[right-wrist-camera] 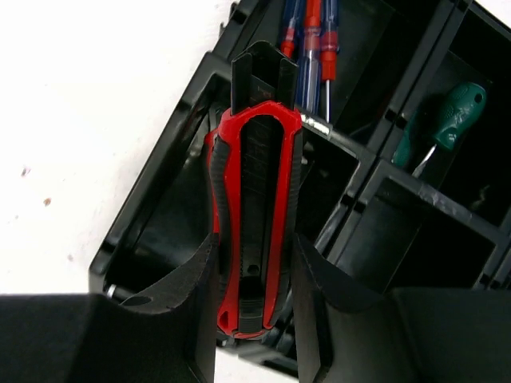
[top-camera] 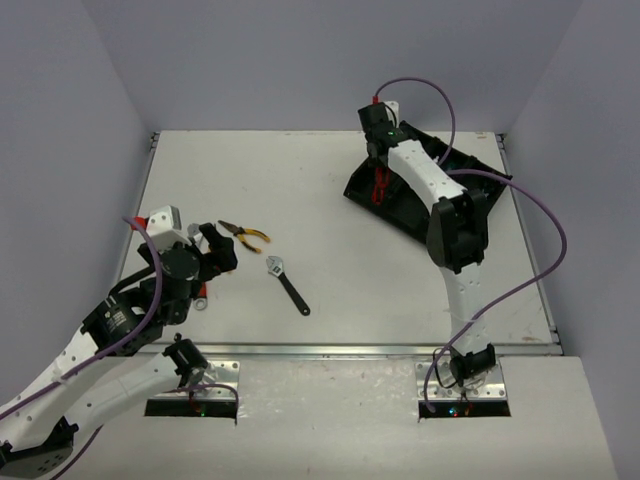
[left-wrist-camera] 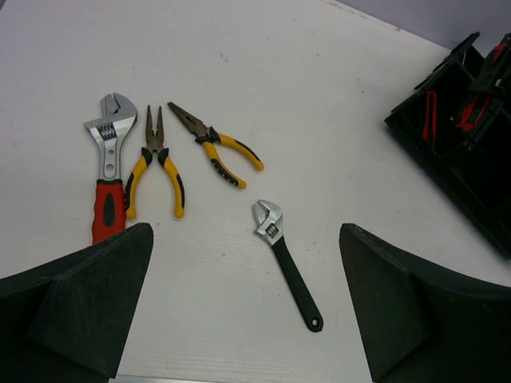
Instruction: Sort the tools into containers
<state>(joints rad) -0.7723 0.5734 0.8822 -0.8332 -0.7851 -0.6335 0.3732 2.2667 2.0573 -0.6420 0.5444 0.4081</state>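
Observation:
My right gripper [right-wrist-camera: 254, 271] is shut on a red-black utility knife [right-wrist-camera: 254, 199] and holds it over a compartment of the black organiser tray [right-wrist-camera: 152, 207]. Red/blue screwdrivers [right-wrist-camera: 310, 48] and a green screwdriver [right-wrist-camera: 447, 124] lie in other compartments. In the top view the right gripper [top-camera: 381, 160] is at the tray's [top-camera: 470, 165] left end. My left gripper [left-wrist-camera: 247, 319] is open and empty above the table. Ahead of it lie a black-handled adjustable wrench [left-wrist-camera: 289, 259], two yellow-handled pliers [left-wrist-camera: 153, 163] [left-wrist-camera: 219, 150] and a red-handled adjustable wrench [left-wrist-camera: 108, 171].
The tray sits tilted at the table's far right, also seen in the left wrist view [left-wrist-camera: 467, 171] with red tools inside. In the top view, pliers [top-camera: 246, 235] and the black-handled wrench [top-camera: 288, 284] lie just right of the left gripper [top-camera: 215, 250]. Walls enclose the table.

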